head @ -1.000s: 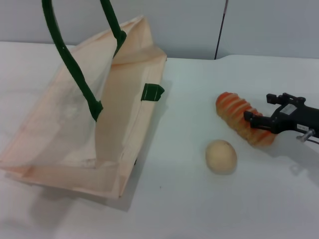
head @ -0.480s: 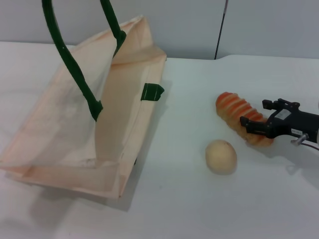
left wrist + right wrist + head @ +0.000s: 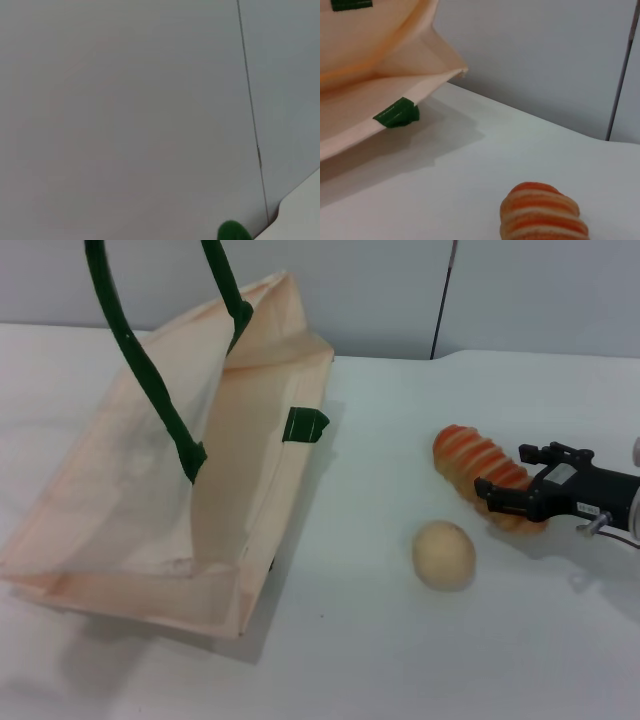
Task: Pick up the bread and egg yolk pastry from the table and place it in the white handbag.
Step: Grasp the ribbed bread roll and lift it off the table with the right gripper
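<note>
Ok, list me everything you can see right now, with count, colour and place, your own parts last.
white handbag: one, cream with dark green handles, on the robot's left half of the table, mouth open and handles held up.
bread: one, striped orange and cream, on the table at the robot's right, beyond the pastry.
egg yolk pastry: one, pale beige ball, on the table nearer the robot than the bread.
table: one, white.
wall: grey, behind the table.
right gripper: one, black, fingers open astride the bread's near end.
left gripper: not in view.
</note>
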Controlling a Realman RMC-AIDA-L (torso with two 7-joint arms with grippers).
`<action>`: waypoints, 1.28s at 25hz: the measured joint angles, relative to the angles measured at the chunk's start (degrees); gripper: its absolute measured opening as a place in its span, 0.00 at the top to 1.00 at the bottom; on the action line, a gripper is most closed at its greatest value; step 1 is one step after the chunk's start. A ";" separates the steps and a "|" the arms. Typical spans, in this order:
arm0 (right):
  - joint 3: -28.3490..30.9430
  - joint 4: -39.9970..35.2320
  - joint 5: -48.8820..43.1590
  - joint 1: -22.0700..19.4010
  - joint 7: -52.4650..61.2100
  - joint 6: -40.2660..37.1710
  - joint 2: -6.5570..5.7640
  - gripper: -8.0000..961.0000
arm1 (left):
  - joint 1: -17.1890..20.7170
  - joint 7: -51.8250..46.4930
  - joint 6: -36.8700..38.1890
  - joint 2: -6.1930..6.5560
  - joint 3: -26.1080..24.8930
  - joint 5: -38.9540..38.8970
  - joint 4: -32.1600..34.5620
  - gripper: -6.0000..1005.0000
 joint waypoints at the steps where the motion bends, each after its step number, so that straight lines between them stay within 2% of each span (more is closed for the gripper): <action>1: -0.01 -0.70 -0.43 -0.26 0.34 0.55 -0.01 0.08 | 0.00 0.00 -0.01 -0.01 0.00 -0.01 0.00 0.88; 5: 0.04 -5.67 -3.11 -2.07 2.19 4.01 -0.08 0.08 | 0.13 0.00 -0.01 -0.02 0.08 0.11 0.00 0.88; 8: 0.04 -6.54 -3.34 -2.58 2.39 4.42 -0.09 0.08 | 0.19 0.00 -0.01 -0.03 0.14 0.19 0.00 0.88; 32: 0.13 -7.06 -2.84 -2.68 2.56 4.66 -0.32 0.08 | 0.25 0.00 0.08 -0.02 0.18 0.63 0.00 0.88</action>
